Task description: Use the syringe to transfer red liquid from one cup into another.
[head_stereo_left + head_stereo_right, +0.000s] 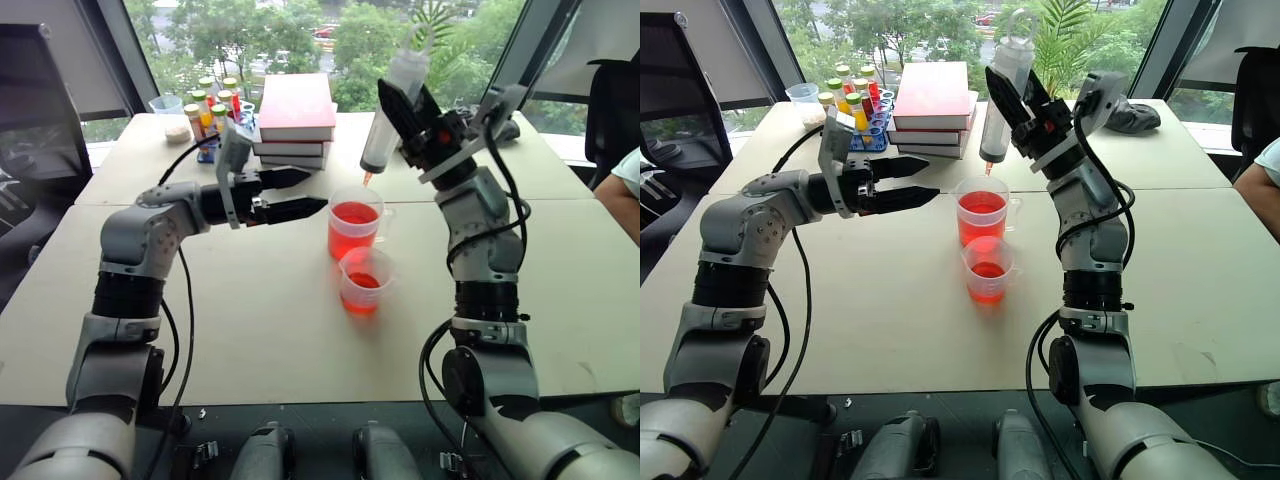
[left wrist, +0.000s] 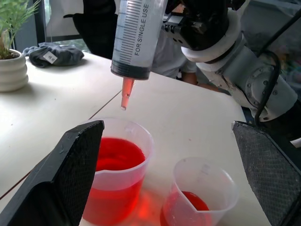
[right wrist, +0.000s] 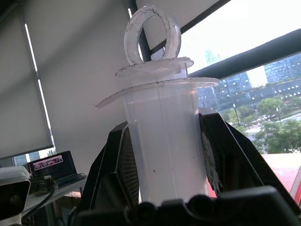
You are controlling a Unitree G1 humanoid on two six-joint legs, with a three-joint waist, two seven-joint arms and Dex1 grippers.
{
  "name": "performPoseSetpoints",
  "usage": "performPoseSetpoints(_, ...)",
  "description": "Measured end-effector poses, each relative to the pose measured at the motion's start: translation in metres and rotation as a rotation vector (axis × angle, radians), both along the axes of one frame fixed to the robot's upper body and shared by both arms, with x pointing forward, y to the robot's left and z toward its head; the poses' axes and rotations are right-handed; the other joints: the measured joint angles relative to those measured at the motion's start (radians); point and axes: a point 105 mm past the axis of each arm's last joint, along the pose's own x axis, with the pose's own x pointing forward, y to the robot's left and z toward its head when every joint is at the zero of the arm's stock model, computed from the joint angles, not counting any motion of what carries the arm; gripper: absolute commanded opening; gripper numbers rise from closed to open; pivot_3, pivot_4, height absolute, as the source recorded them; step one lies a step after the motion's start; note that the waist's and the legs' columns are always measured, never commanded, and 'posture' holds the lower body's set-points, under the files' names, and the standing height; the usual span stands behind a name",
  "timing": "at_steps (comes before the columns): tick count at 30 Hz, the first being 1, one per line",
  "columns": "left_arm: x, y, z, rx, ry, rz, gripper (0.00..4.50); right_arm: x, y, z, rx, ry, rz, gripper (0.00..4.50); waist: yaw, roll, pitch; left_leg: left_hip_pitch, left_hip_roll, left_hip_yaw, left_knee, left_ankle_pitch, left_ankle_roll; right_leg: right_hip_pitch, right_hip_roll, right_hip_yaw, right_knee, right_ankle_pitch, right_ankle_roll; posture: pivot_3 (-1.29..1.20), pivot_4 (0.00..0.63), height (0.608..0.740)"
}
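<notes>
Pinching the syringe (image 1: 392, 110) in my right pincer (image 1: 408, 118), left pincer (image 1: 300, 194) spread, I should lower its tip plumb into the taller cup (image 1: 354, 224).

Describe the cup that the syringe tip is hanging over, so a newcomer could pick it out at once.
Start at the stack of red books at the back of the pale table. Just in front of them two clear cups stand together, and the taller cup is the one under the syringe tip. It is wider and much fuller of red liquid than the shorter cup nearer the robot.
</notes>
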Motion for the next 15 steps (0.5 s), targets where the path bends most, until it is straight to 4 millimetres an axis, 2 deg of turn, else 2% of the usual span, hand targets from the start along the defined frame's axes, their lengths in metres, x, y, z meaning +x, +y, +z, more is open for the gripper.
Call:
performPoseSetpoints(3, 0.007, -0.007, 0.005, -0.010, -0.008, 0.003, 4.50, 0.003, 0.008, -0.033, -0.039, 0.050, -0.010, 1.45, -0.001, 0.000, 0.000, 0.000, 0.000, 0.000, 0.000, 0.000, 0.000, 0.000, 0.000, 0.000, 0.000, 0.000, 0.000, 0.00, 0.150, 0.740)
performPoseSetpoints(6, 0.013, -0.014, 0.016, -0.021, -0.045, 0.003, 4.50, 0.004, 0.014, -0.056, -0.068, 0.092, -0.008, 1.45, -0.001, 0.000, 0.000, 0.000, 0.000, 0.000, 0.000, 0.000, 0.000, 0.000, 0.001, 0.000, 0.000, 0.000, 0.000, 0.00, 0.150, 0.740)
performPoseSetpoints(11, 0.024, -0.029, 0.027, -0.018, -0.089, 0.000, 4.50, 0.005, 0.017, -0.069, -0.089, 0.102, -0.021, 1.45, -0.001, 0.000, 0.000, 0.000, 0.000, 0.000, 0.000, 0.000, 0.000, 0.000, 0.001, 0.000, 0.000, 0.000, 0.000, 0.00, 0.150, 0.740)
performPoseSetpoints(15, 0.033, -0.041, 0.029, -0.009, -0.105, 0.013, 4.50, 0.006, 0.018, -0.079, -0.112, 0.117, -0.036, 1.45, -0.001, 0.000, 0.000, 0.000, 0.000, 0.000, 0.000, 0.000, 0.000, 0.000, 0.002, 0.000, 0.000, 0.000, 0.000, 0.00, 0.150, 0.740)
